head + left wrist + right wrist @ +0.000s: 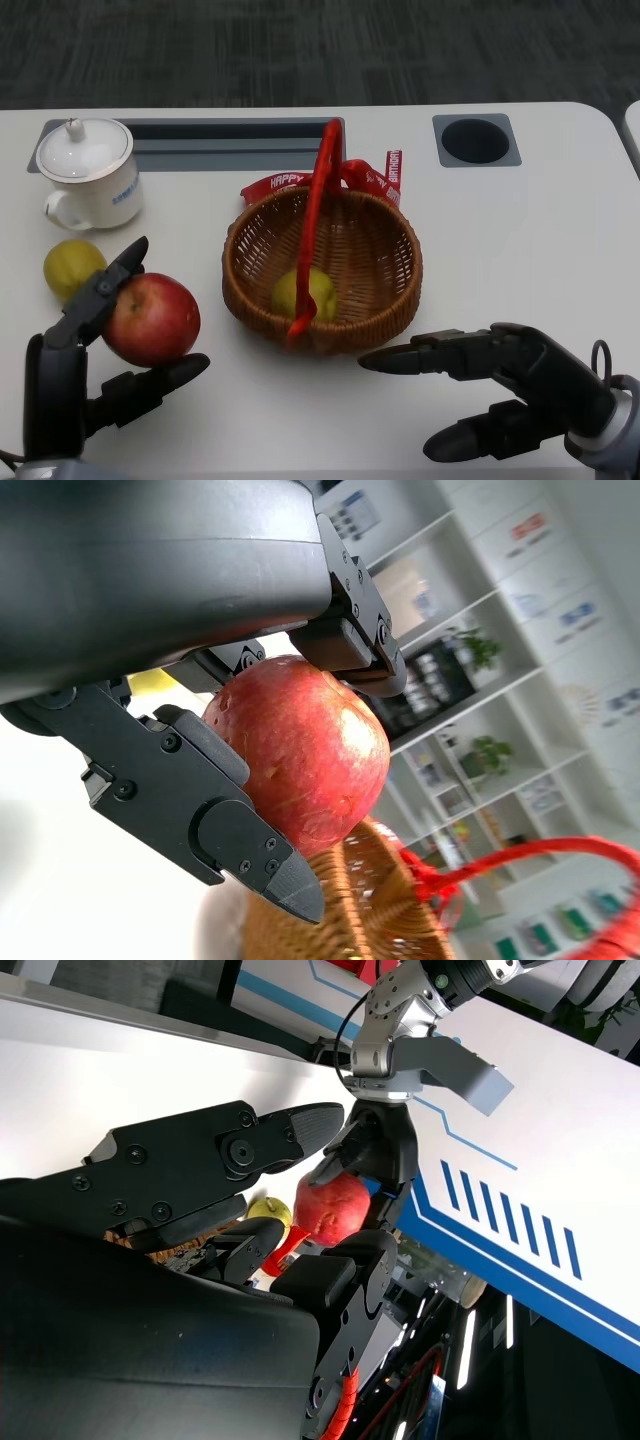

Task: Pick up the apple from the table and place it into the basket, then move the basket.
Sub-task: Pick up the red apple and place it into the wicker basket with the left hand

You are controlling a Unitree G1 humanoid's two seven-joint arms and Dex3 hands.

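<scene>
Left hand (75, 375), wrist cut off at frame's edge, clamped on one red apple (151, 319) left of the basket (385, 300); right hand (500, 385) empty, fingers apart, near the rim; two yellow-green fruits, one half hidden inside; one lidded cup (88, 172).

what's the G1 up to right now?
The left hand grips the red apple, which is beside the wicker basket and not yet in it. The basket already holds a yellow-green fruit. The right hand is open and empty near the basket's front rim. Another yellow-green fruit and a white lidded cup sit on the table.
</scene>
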